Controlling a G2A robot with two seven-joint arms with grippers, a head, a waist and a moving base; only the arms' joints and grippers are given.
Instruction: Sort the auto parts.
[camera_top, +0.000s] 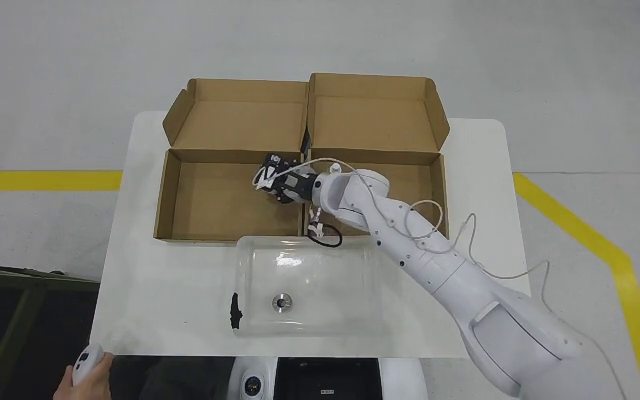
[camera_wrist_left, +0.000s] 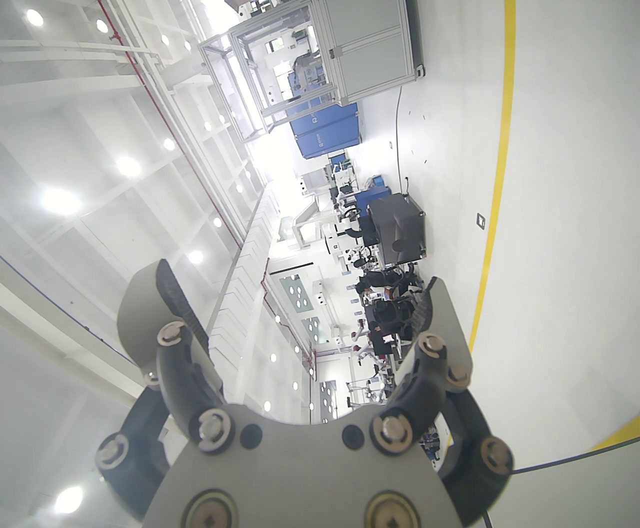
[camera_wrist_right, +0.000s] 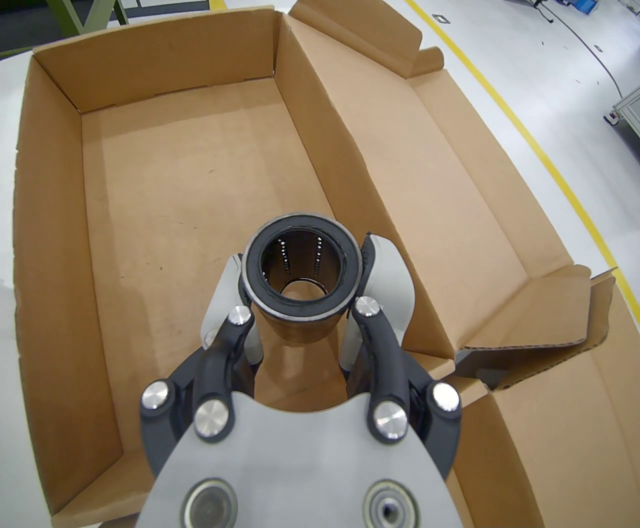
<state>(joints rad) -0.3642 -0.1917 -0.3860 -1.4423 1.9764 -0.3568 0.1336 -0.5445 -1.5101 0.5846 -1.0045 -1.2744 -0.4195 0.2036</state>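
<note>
I see my right gripper (camera_wrist_right: 302, 270) clamped around a hollow dark metal cylinder (camera_wrist_right: 305, 327) above the smooth floor of an open brown cardboard box (camera_wrist_right: 165, 200), while my left gripper (camera_wrist_left: 300, 290) is spread wide with nothing in it.

White table (camera_top: 135, 285); yellow line (camera_top: 60, 180), perhaps tape

Two open cardboard boxes are counted, a left box (camera_top: 215, 200) and a right box (camera_top: 420, 175), together with one clear plastic tub (camera_top: 345, 262), all carried on one white tabletop (camera_top: 140, 260). Three auto parts are recorded in total: one cylindrical bearing (camera_wrist_right: 301, 272) with a black rim, one small round metal part (camera_top: 284, 299) and one black part (camera_top: 236, 313). Of these, one is counted in the jaws of the right gripper (camera_wrist_right: 305, 265) and two at the tub.
</note>
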